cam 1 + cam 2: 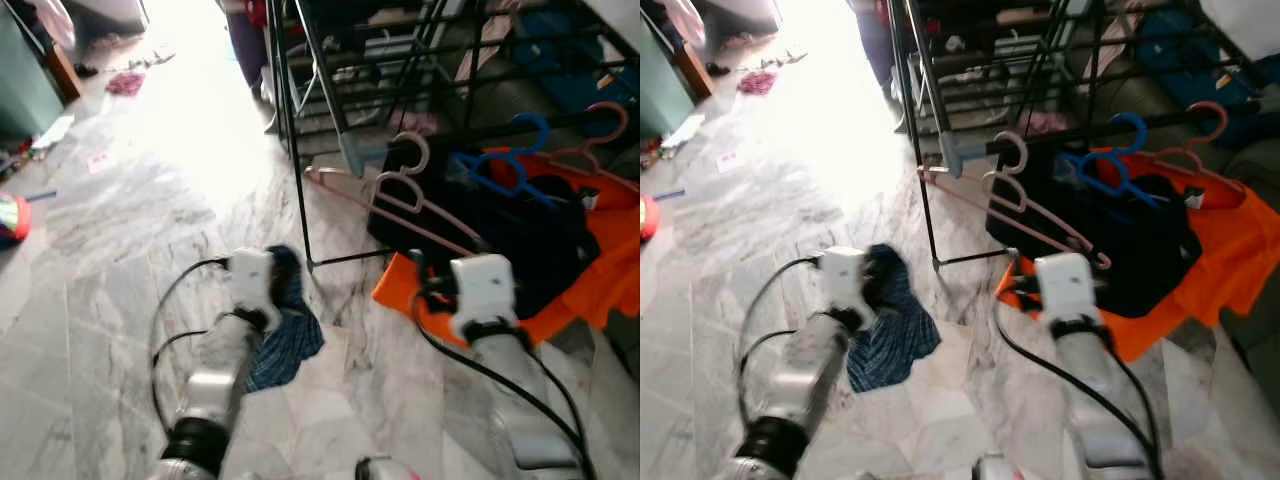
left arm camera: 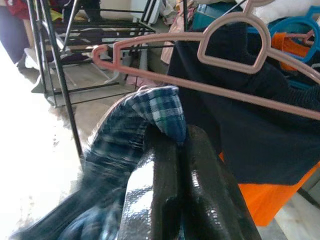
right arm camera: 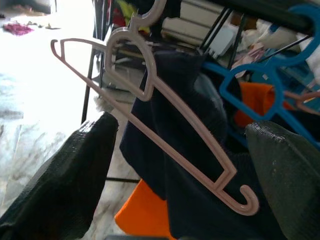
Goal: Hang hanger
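Marble floor point(image 1: 120, 250): right claw point(image 3: 180, 165), spread, faces pink hanger point(image 3: 165, 135) just ahead, long axis slanting across; left claw point(image 2: 182, 165) pinches plaid cloth point(image 2: 150, 115).

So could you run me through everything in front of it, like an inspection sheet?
Surface: grey marble floor, sunlit at the far end.
Job's things: pink hanger hooked on the black drying rack; blue hanger and dark and orange clothes beside it.
Clutter: scattered bits on the far floor.
Grippers: left gripper shut on blue plaid cloth; right gripper open, facing the pink hanger.
Cables: black cables along both arms.
Surroundings: green cabinet at the far left.
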Motion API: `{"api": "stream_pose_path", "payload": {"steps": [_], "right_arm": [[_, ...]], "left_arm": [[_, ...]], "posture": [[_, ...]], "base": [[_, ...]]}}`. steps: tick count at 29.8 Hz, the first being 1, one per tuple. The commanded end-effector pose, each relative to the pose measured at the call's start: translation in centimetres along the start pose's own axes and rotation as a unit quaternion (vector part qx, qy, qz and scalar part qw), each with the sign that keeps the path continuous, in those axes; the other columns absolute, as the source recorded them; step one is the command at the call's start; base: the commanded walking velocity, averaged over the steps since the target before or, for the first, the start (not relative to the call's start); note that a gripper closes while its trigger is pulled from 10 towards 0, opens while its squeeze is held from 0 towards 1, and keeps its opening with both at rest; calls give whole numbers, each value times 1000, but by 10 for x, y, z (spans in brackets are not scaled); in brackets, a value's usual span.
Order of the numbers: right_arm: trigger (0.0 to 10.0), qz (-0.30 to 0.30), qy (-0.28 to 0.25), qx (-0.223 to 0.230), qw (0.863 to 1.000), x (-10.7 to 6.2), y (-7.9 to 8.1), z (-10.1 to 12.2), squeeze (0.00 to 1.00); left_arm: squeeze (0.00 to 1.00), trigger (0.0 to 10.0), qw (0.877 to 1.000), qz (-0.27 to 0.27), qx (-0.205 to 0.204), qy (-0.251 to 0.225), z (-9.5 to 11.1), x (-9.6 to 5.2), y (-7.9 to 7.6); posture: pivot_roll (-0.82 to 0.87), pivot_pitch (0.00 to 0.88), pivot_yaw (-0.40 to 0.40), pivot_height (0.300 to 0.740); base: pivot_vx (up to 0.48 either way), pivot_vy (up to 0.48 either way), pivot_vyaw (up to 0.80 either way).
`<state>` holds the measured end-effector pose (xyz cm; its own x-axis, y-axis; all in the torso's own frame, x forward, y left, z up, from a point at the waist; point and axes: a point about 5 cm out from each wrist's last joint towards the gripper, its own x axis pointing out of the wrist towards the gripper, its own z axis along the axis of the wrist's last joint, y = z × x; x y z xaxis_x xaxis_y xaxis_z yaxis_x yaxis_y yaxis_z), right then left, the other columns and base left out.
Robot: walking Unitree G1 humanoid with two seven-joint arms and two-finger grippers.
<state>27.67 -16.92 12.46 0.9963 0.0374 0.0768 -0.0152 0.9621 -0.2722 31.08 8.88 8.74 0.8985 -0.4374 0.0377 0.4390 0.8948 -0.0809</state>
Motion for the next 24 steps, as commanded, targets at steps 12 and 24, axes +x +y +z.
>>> {"api": "stream_pose_path", "payload": {"steps": [12,24], "right_arm": [[10000,4,4,-7,1000,-3,5,-1,0],[10000,13,6,-14,1000,-2,5,-1,0]], "left_arm": [[0,10000,1000,13,-6,13,-4,-5,7],[0,10000,999,23,-21,10,-5,-7,8]], "posture": [[-145,166,26,740],[-149,167,15,740]], "base": [[0,-63,0],[0,-105,0]]}}
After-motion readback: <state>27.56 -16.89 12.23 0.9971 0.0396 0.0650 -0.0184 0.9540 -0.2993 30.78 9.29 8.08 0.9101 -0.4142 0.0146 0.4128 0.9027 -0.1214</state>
